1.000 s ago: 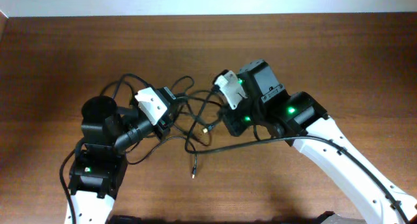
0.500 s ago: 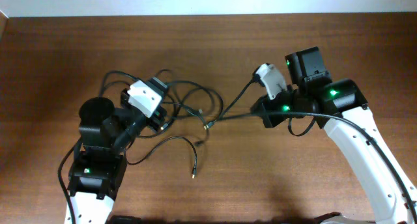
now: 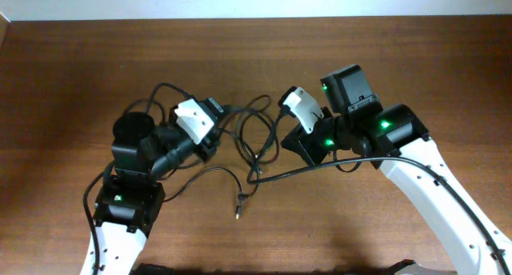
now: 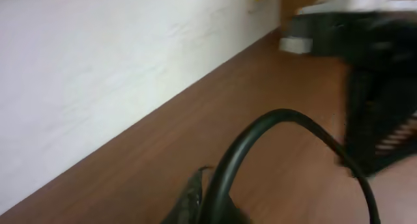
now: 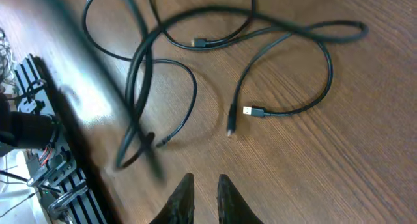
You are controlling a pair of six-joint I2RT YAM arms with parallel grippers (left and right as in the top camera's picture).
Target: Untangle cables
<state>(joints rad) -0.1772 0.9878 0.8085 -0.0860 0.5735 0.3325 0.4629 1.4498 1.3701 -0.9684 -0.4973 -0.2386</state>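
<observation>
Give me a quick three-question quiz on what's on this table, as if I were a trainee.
1. True or false: the cables lie in separate, neat coils.
2. What colour are the cables? A red, B black, C white.
3. Fill the gap: the table is ___ wood.

Key: 1 false, they loop across one another. 2 B. 3 brown.
</observation>
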